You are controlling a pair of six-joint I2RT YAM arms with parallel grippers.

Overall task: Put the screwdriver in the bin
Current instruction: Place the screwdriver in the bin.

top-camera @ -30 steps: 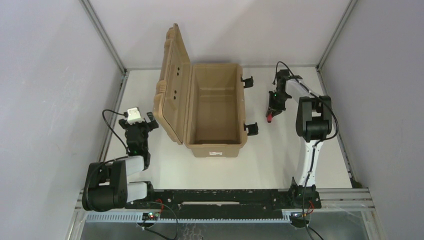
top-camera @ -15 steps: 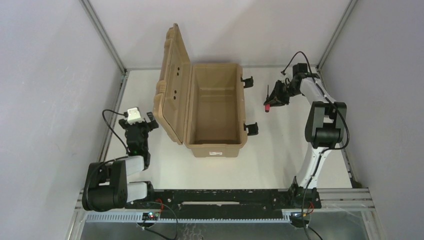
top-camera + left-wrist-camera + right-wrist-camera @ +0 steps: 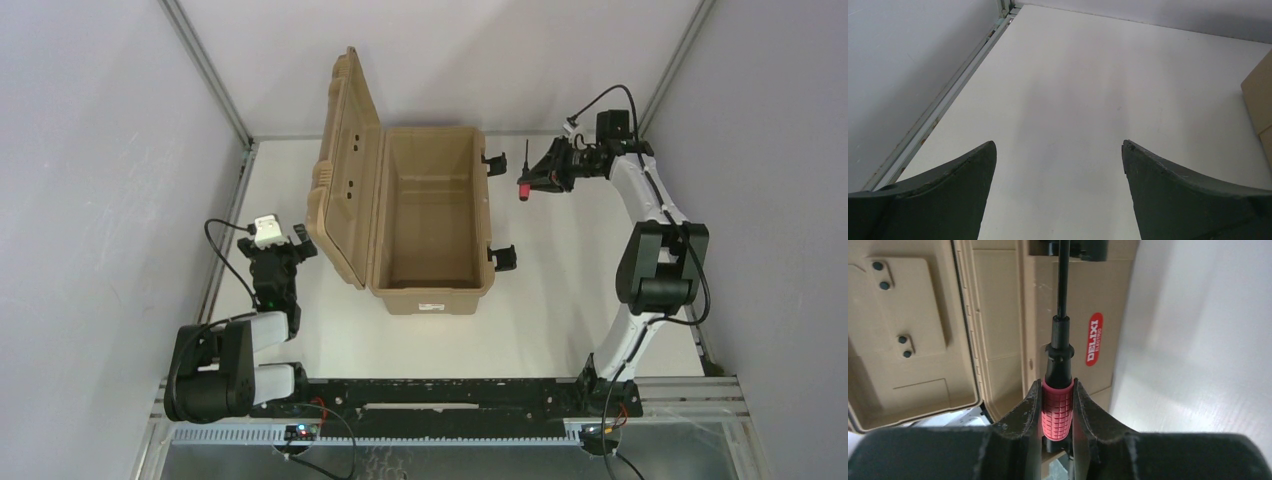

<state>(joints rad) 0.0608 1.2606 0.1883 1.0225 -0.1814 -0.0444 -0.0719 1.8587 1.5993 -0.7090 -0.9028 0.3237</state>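
Observation:
The tan bin (image 3: 430, 215) stands open in the middle of the table, its ribbed lid (image 3: 345, 165) raised on the left. My right gripper (image 3: 530, 182) is shut on the screwdriver (image 3: 524, 187), held in the air just right of the bin's far right latch. In the right wrist view the jaws pinch the red handle (image 3: 1057, 410) and the black shaft points to the far wall. My left gripper (image 3: 278, 262) is open and empty, low over the table left of the bin; its fingers (image 3: 953, 185) frame bare table.
Two black latches (image 3: 497, 258) stick out on the bin's right side. A white label (image 3: 432, 308) is on its near end. A metal frame rail (image 3: 948, 95) runs along the table's left edge. Grey walls close in both sides.
My right arm has lifted the screwdriver off the table and carried it up and left, toward the far right corner of the bin. The left arm has not moved.

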